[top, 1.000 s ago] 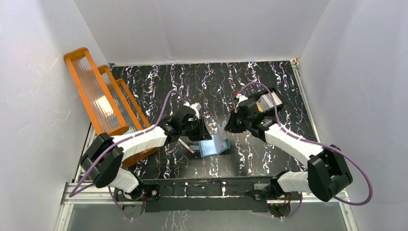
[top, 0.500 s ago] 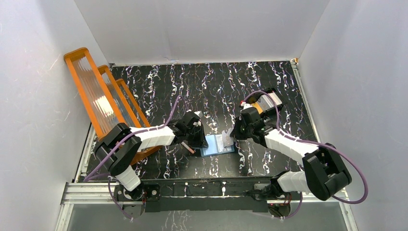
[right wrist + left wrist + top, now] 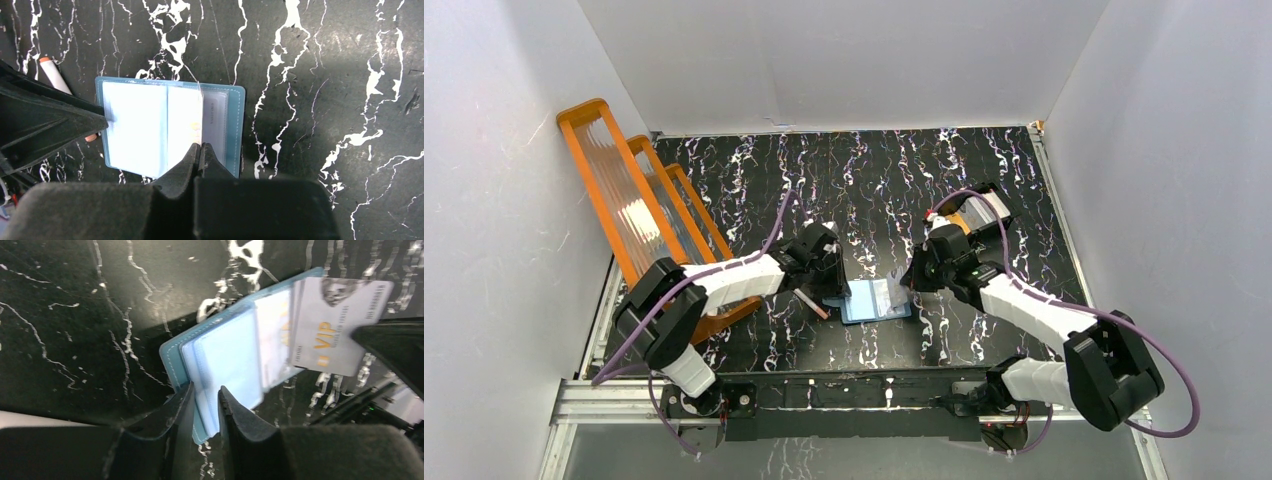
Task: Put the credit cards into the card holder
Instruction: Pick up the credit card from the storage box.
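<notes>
The teal card holder [image 3: 869,304] lies open on the black marbled table, light-blue pockets up [image 3: 135,120]. My left gripper [image 3: 205,390] straddles its left edge, one finger on the teal cover and one on the inner leaves [image 3: 225,350], slightly open. My right gripper [image 3: 201,146] is shut on a silver-grey credit card [image 3: 335,325] printed "VIP". It holds the card on edge over the holder's right half, its end at a clear pocket. In the top view the right gripper [image 3: 911,279] sits at the holder's right edge and the left gripper [image 3: 834,288] at its left.
A thin pink-brown stick [image 3: 812,303] lies just left of the holder, under my left fingers. A black tray [image 3: 999,200] with more cards stands at the back right. The big orange ribbed rack [image 3: 639,205] fills the left side.
The holder, propped up a second ago, now lies flat. Both grippers have come down and closer to it, the right one bringing the card over its right half.
</notes>
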`<state>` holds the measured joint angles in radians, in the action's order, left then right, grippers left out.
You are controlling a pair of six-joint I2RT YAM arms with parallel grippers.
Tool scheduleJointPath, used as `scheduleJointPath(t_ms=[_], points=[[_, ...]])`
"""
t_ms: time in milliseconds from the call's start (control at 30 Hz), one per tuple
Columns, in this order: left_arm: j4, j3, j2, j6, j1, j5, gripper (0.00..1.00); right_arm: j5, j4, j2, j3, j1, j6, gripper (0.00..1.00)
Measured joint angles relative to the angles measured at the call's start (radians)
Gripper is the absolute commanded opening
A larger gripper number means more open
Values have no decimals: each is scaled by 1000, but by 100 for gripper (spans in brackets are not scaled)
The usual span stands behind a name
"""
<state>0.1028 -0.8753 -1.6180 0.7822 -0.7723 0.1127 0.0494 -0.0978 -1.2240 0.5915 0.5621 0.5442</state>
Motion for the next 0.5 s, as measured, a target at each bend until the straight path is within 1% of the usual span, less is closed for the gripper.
scheduleJointPath(t_ms=[200,333,500], points=[[-64,1,95,23,0,76,27,45,5,43,-1,-2,4,0],[-131,1,146,71,1,148,32,89,60,89,-29,-11,23,0],[-167,2,197,120,3,198,36,131,122,150,-84,-27,57,0]])
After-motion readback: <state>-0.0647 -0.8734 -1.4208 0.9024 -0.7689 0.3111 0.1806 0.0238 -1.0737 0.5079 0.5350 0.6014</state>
